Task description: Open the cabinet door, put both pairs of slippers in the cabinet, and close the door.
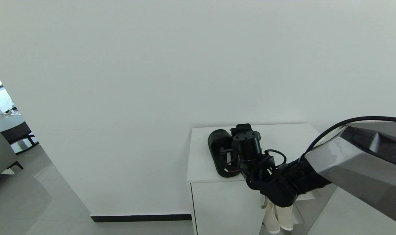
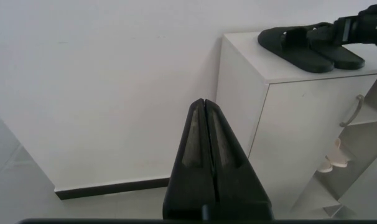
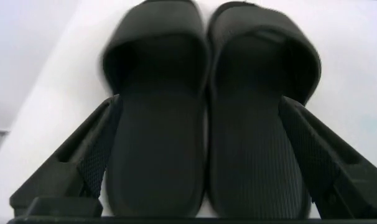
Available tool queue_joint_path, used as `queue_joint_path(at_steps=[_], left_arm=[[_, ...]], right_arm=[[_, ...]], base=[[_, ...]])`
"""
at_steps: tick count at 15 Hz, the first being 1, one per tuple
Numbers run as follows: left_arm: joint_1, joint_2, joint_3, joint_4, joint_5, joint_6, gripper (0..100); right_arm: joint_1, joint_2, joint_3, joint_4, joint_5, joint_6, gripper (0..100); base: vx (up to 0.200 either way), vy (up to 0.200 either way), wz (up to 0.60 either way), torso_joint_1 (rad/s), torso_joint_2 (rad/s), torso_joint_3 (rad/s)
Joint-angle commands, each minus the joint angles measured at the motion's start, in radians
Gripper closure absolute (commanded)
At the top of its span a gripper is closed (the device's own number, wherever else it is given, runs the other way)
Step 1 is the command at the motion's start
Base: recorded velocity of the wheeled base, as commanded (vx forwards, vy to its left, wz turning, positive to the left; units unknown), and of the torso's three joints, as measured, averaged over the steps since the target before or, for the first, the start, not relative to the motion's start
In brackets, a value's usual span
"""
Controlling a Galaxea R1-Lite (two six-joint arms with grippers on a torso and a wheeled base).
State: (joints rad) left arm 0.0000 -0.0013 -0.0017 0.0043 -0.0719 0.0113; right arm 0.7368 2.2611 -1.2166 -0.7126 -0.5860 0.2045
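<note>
The cabinet (image 1: pixel 224 202) stood open. The white slippers (image 1: pixel 279 218) were inside, at 5 o'clock of the black slippers (image 1: pixel 219 153), which lay on its top. Judged outstanding: stow the black pair, shut the cabinet. My right gripper (image 3: pixel 198 143) was spread wide, fingers (image 3: pixel 83 162) straddling that pair; contact unclear. My left gripper (image 2: pixel 204 109) was closed, empty.

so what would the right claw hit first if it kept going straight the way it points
Probably the black slippers: the open right claw straddles them on the cabinet top.
</note>
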Motion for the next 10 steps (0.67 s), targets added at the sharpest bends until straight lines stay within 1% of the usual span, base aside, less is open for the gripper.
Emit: queue_joint_path(at_steps=[1,4,10], left_arm=[[0.000,0.001,0.000,0.000,0.001,-0.001,100],[0.000,0.001,0.000,0.000,0.000,-0.001,100],[0.000,0.001,0.000,0.000,0.001,-0.001,100]], right_arm=[[-0.020,0.069,-0.050,0.001,0.000,-0.008,0],[-0.040,0.087,-0.080,0.001,0.034,-0.010,0],[-0.088,0.195,-0.231,0.012,0.034,-0.036,0]], base=[[0.000,0.000,0.00,0.000,0.00,0.000],[0.000,0.000,0.00,0.000,0.00,0.000],[0.000,0.000,0.00,0.000,0.00,0.000]])
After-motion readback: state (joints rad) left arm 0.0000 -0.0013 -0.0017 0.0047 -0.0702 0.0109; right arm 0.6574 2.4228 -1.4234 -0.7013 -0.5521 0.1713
